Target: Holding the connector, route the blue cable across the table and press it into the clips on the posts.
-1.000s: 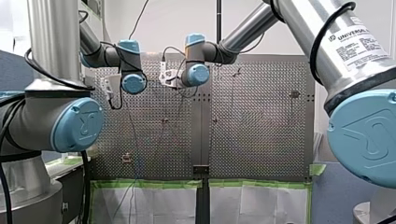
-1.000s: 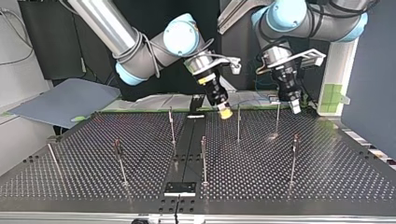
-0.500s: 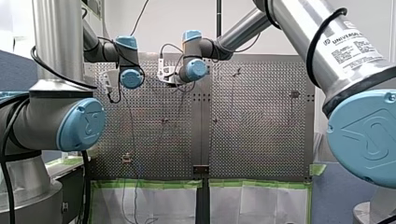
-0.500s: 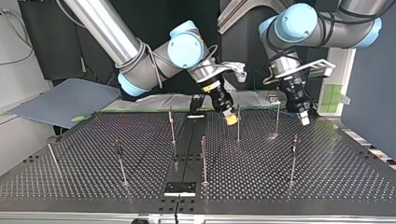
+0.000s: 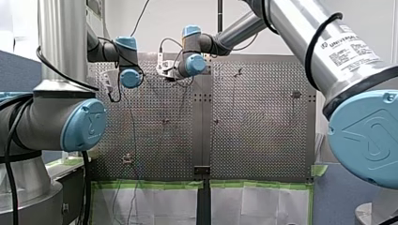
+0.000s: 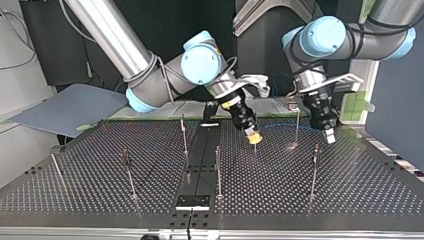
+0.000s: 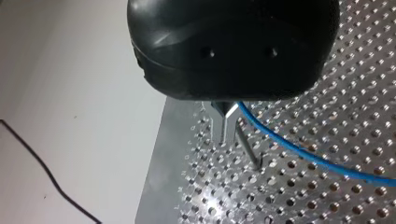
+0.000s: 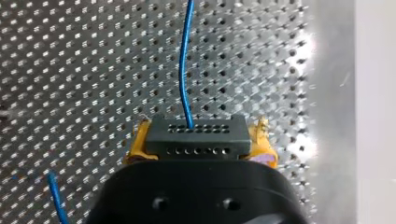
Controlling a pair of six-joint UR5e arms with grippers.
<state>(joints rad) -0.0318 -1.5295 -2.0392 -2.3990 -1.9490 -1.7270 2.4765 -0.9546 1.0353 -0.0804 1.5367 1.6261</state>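
Connector (image 8: pixel 196 137) sits clamped in my right gripper (image 8: pixel 200 140), yellow pads (image 8: pixel 135 145) tight, so the blue cable (image 8: pixel 183 65) trails free over the surface (image 8: pixel 70 70). Left gripper (image 6: pixel 329 136), 3 o'clock of it in top view: gripping the cable.

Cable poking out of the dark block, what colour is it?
Blue. The cable shows best in the right wrist view, leaving the connector.

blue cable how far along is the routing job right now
Done: my right gripper grips the connector between yellow pads, the blue cable leaving it. In hand: my left gripper holds the cable further along. Left: I see it seated on none of the posts, so all the routing and pressing looks ahead.
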